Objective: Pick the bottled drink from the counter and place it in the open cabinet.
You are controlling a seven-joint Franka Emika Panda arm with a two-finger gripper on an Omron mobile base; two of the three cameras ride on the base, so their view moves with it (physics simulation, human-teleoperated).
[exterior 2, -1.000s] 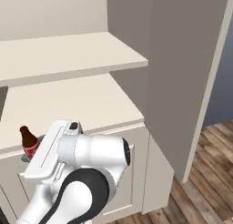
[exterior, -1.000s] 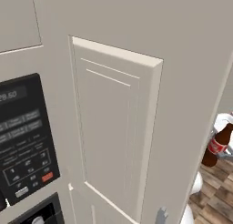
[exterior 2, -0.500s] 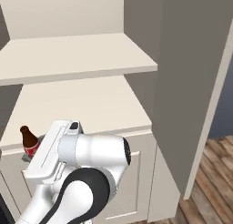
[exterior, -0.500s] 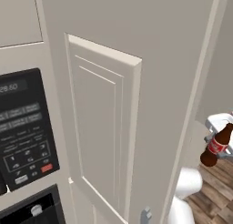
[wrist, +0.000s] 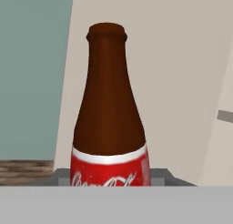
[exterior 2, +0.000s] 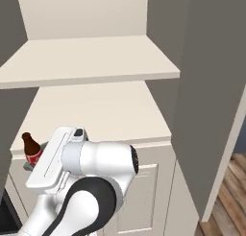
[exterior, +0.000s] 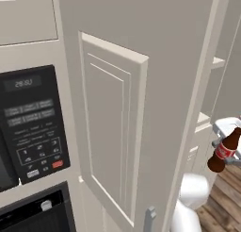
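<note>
Bottled drink [exterior: 224,150] held upright off the floor, gripper [exterior: 229,142] clamped snugly on its red-labelled body, just right of the open cabinet's door [exterior: 113,132] in the left base view. Probably rigid, smooth and fairly light, likely glass and so slippery and breakable; best held round the wide labelled body, not the narrow neck. Pale lower shelf [exterior 2: 96,112] of the open cabinet [exterior 2: 101,62] waiting bare, just beyond.

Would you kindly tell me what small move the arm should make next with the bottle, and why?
Probably carry the bottled drink forward toward the lower shelf of the open cabinet. The tool is shut on the bottle, which hangs in the air short of the shelf's front edge.
</note>
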